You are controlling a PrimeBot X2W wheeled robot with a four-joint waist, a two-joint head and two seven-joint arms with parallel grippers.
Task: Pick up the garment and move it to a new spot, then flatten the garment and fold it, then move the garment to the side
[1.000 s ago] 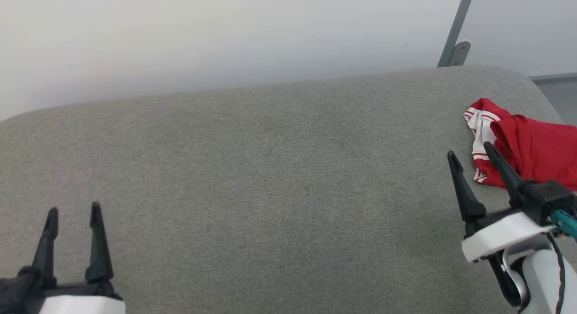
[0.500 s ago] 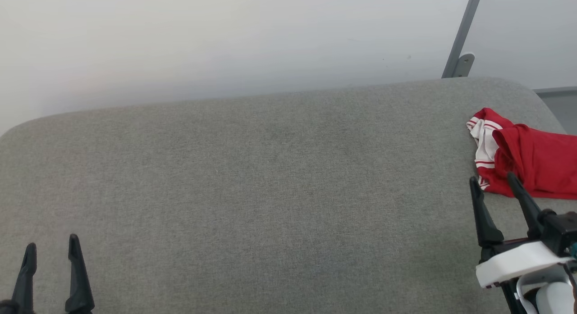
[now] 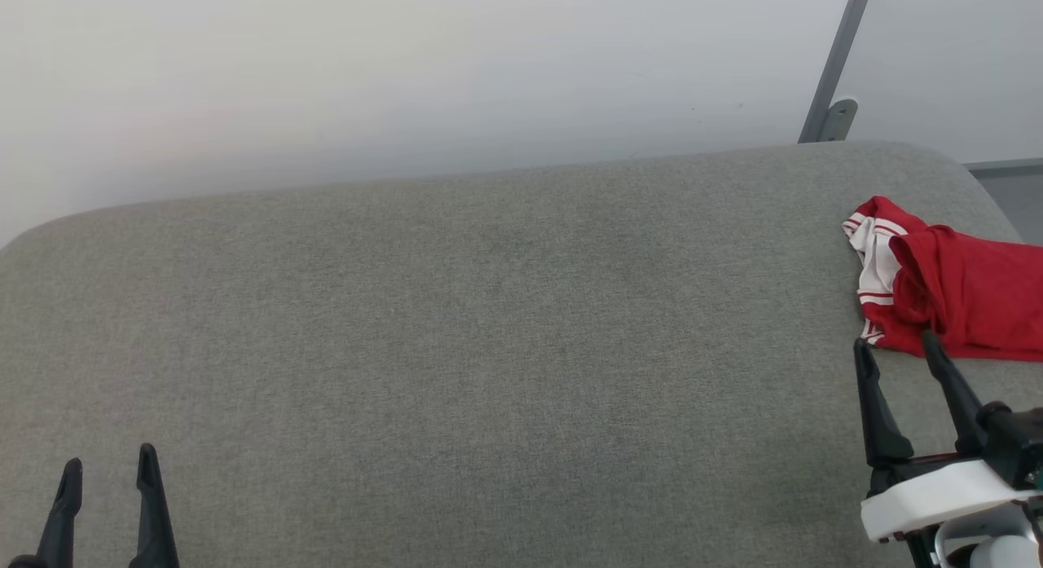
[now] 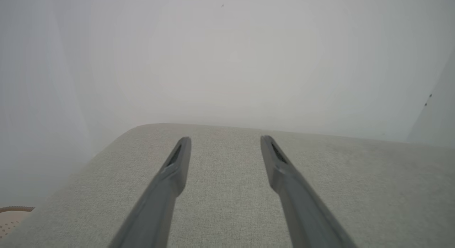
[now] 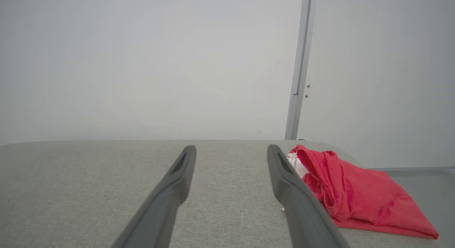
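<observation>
- The red jersey (image 3: 961, 295) lies crumpled at the far right corner of the grey fabric tabletop (image 3: 489, 323), its white striped trim facing the tabletop's middle.
- The right claw (image 3: 892, 340) is spread wide and empty over the tabletop's right side (one fingertip reaches the jersey's near edge; I cannot tell if it touches).
- The left claw (image 3: 110, 455), likewise spread and empty, is over the tabletop's near left part.
</observation>
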